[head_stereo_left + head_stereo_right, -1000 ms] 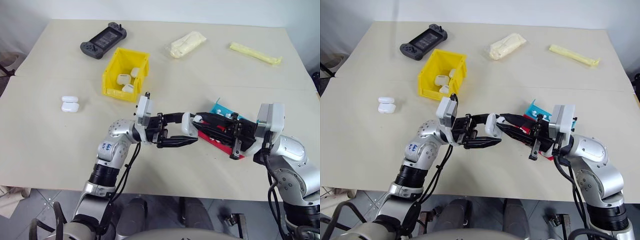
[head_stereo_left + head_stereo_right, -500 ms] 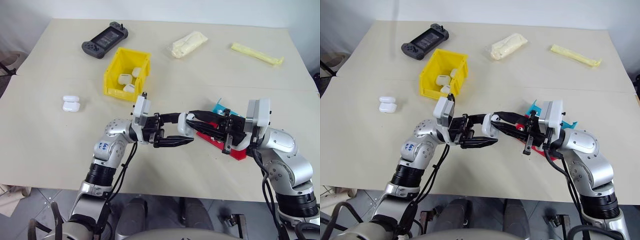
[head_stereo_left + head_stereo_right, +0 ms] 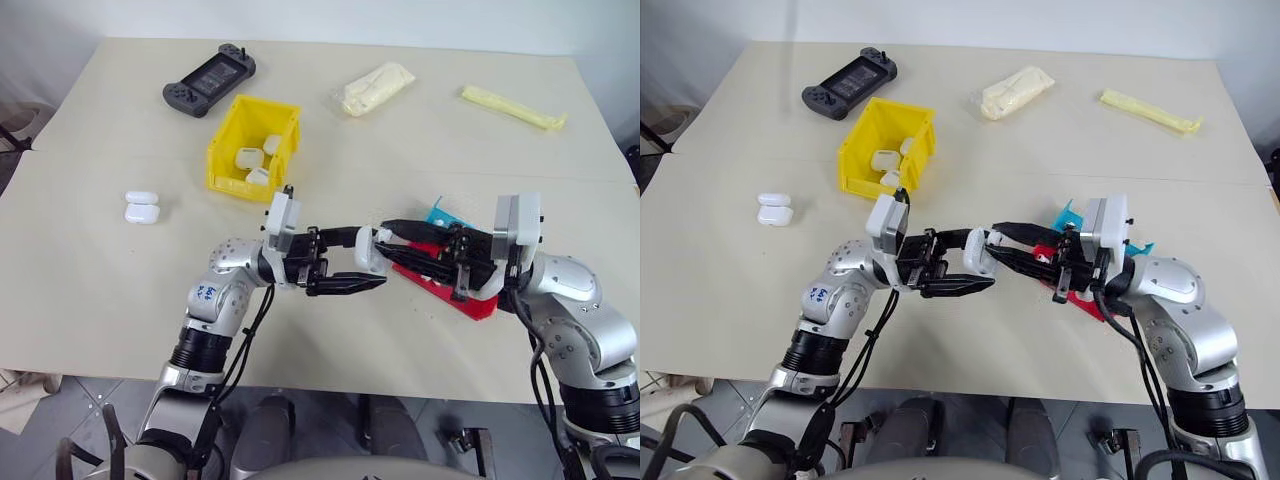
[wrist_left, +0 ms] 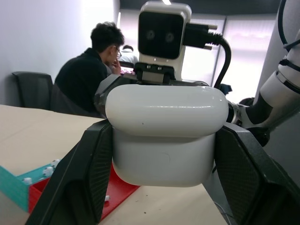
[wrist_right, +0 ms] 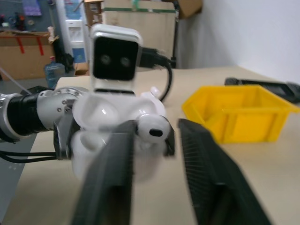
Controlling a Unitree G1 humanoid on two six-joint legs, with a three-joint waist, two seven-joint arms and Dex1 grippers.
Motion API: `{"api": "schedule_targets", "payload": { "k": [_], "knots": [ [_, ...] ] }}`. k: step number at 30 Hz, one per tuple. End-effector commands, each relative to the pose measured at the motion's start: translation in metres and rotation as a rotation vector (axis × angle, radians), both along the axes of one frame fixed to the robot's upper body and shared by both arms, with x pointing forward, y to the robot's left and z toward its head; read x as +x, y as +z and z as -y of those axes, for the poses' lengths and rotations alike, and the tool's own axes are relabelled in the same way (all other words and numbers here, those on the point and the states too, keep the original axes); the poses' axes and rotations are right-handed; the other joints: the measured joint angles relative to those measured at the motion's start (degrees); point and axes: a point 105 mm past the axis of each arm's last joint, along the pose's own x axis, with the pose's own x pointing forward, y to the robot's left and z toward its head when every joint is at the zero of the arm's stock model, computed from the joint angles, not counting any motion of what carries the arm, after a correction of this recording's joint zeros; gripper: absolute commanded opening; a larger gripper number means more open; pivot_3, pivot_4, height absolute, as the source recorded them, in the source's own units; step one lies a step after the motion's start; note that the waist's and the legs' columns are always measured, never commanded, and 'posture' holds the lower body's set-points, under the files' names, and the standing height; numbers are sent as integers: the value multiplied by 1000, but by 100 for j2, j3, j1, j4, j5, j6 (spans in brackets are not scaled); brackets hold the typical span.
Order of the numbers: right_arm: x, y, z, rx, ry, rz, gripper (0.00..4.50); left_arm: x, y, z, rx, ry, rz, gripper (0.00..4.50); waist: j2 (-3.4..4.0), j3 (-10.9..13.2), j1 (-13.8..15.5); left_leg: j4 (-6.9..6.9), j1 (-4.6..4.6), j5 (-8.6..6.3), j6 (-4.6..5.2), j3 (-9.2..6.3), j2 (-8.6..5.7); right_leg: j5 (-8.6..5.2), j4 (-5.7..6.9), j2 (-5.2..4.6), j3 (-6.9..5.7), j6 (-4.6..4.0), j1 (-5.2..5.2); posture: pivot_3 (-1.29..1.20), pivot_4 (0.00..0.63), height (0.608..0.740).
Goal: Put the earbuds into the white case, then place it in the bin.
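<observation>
**End effectors meet over the open white case**

Left end effector (image 3: 362, 266) is clenched on the white case (image 4: 164, 136), with one black finger on each side of it. It holds the case up in the air above the tabletop (image 3: 420, 130), near the front edge. In the right wrist view the lid of the case is flipped open.

Right end effector (image 3: 392, 243) points toward the case from the other side. Its two fingers stand apart. An earbud (image 5: 151, 131) sits right at the open case, between those fingers. I cannot tell if the fingers are touching the earbud.

Under the right arm lies a red and blue tray (image 3: 455, 295). A few tiny white earbuds lie in it in the left wrist view.

Farther back on the tabletop is the yellow bin (image 3: 226, 147). Some white cases are already in it. To the left of the bin, one more white case sits on the tabletop. A dark grey game console (image 3: 209, 78) lies behind the bin. A pale bag (image 3: 374, 87) and a long yellow packet (image 3: 512, 106) lie at the far side.

A person (image 4: 89, 77) sits in the room behind, in the left wrist view.
</observation>
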Motion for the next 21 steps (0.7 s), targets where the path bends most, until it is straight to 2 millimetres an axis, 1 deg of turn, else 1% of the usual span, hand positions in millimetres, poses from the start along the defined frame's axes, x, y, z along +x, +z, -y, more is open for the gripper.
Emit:
{"api": "schedule_targets", "payload": {
  "k": [1, 2, 6, 7, 9, 12, 16, 18, 20, 21],
  "knots": [
    [-4, -4, -1, -28, 27, -26, 2736, -9, 27, 1, -92, -31, 98, 2807, 0, 0, 0, 0, 0, 0, 0, 0, 0, 0, 0, 0, 0, 0, 0, 0, 150, 740],
    [-4, -4, -1, -25, 25, -25, 2977, -9, 27, 2, -93, -31, 98, 2807, 0, 0, 0, 0, 0, 0, 0, 0, 0, 0, 0, 0, 0, 0, 0, 0, 150, 740],
    [-3, 5, 11, 1, -13, -5, 4292, -9, 25, 2, -92, -32, 94, 2807, 0, 0, 6, 0, 0, 0, 0, 0, 0, 0, 0, 0, 0, 0, 0, 0, 150, 740],
    [-3, 7, 16, 7, -38, 5, 4478, -9, 24, 2, -92, -31, 93, 2807, 0, 0, 12, 0, 0, 0, 0, 0, 0, 0, 0, 0, 0, 0, 0, 0, 150, 740],
    [-4, 8, 30, -6, -90, 17, 4478, -7, 21, 1, -81, -20, 91, 2807, 0, 0, 16, 0, -1, 0, 0, 0, -1, 0, -1, -1, 0, 0, 1, 0, 150, 740],
    [-9, 4, 61, -55, -192, 15, 4478, -5, 14, -2, -47, 4, 96, 2807, -1, 0, 33, 0, -4, -1, 2, -1, -3, 0, -4, -3, -1, 0, 1, 0, 150, 740],
    [-24, -17, 120, -187, -379, -28, 4478, -3, -1, -12, 21, 24, 113, 2807, -1, 0, 33, -4, -3, -2, 3, 3, -3, 0, -6, -1, -1, 0, 3, 0, 150, 740],
    [-35, -29, 153, -258, -477, -61, 4478, -3, -6, -17, 45, 44, 117, 2807, 0, 0, 25, -4, 1, -2, 4, 9, -3, 0, -5, -2, 2, 0, 3, 0, 150, 740],
    [-39, -34, 172, -297, -534, -75, 4478, -4, -8, -17, 44, 50, 116, 2807, 0, 0, 13, -4, 3, -2, 5, 12, -2, 0, -5, -1, 3, 0, 5, 0, 150, 740],
    [-38, -35, 177, -311, -554, -78, 4478, -4, -8, -17, 40, 54, 114, 2807, 0, 0, -4, -4, 7, -2, 6, 17, -2, 0, -4, -1, 8, 1, 5, 0, 150, 740]
  ]
}}
